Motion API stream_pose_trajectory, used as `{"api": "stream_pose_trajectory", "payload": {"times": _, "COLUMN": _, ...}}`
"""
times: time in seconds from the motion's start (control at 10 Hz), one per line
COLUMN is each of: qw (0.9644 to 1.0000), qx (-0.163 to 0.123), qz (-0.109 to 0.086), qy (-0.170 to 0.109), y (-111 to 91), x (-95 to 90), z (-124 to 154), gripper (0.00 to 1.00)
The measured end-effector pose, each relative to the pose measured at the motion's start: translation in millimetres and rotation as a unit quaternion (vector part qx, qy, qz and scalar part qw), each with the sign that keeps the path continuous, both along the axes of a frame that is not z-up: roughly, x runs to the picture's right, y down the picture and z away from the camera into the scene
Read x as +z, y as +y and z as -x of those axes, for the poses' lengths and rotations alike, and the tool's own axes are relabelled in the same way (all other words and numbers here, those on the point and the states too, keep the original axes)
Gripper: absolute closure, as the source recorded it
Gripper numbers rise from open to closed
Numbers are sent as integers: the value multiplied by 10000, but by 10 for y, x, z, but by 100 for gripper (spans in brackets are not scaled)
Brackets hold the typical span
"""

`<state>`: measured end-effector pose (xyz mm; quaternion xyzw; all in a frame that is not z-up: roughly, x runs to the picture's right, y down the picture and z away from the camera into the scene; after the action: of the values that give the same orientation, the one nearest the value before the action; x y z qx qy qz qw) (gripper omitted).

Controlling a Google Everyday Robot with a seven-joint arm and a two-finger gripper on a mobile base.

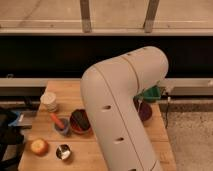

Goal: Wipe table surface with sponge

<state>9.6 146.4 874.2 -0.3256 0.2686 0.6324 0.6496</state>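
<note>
Centrally, the counter surface (pixel 67 90) was a light tan plank top with visible grain. The sponge could not be made out on it, since the robot arm (pixel 120 115) covered the middle and much of the right of the counter. The tool was hidden behind that arm, somewhere near the counter's middle, and whether it was open or closed could not be told.

Left of the arm, an orange-red bowl (pixel 80 121) with a dark inside stood on the counter. It touched or nearly touched a small blue-grey cup (pixel 62 127) holding an orange carrot (pixel 56 120) that leaned to the left. Behind these, near the far left corner, stood a stack of white cups (pixel 49 101). Near the front left edge lay a round orange-yellow fruit (pixel 39 146), with a small metal cup (pixel 63 151) just beside it.

Right of the arm, a dark purple bowl (pixel 145 111) showed in part, and a green tray (pixel 151 93) stood behind it at the counter's far edge. Off the left edge, a light-blue patch (pixel 15 119) rested on a dark object; what it was could not be told. Any lettering on these things could not be read.
</note>
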Motion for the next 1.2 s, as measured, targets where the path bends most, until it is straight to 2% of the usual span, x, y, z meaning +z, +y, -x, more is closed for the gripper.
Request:
{"api": "stream_pose_trajectory", "payload": {"times": 0.1, "qw": 10000, "qx": 7, "qz": -16, "qy": 9, "y": -7, "x": -13, "z": -16, "gripper": 67}}
{"api": "stream_pose_trajectory", "payload": {"times": 0.3, "qw": 10000, "qx": 51, "qz": -46, "qy": 20, "y": -8, "x": -45, "z": -51, "gripper": 90}}
{"api": "stream_pose_trajectory", "payload": {"times": 0.4, "qw": 9999, "qx": 98, "qz": -72, "qy": 25, "y": -18, "x": -70, "z": -80, "gripper": 97}}
{"api": "stream_pose_trajectory", "payload": {"times": 0.5, "qw": 9998, "qx": 166, "qz": -103, "qy": 41, "y": -35, "x": -108, "z": -136, "gripper": 100}}
{"api": "stream_pose_trajectory", "payload": {"times": 0.8, "qw": 9983, "qx": 497, "qz": -267, "qy": 121, "y": -110, "x": -237, "z": -401, "gripper": 100}}
{"api": "stream_pose_trajectory", "payload": {"times": 1.0, "qw": 9949, "qx": 901, "qz": -399, "qy": -216, "y": -194, "x": -253, "z": -435, "gripper": 100}}
{"api": "stream_pose_trajectory", "payload": {"times": 1.1, "qw": 9930, "qx": 1027, "qz": -450, "qy": -377, "y": -236, "x": -262, "z": -446, "gripper": 100}}
{"api": "stream_pose_trajectory", "payload": {"times": 1.2, "qw": 9917, "qx": 1015, "qz": -537, "qy": -585, "y": -336, "x": -248, "z": -346, "gripper": 100}}
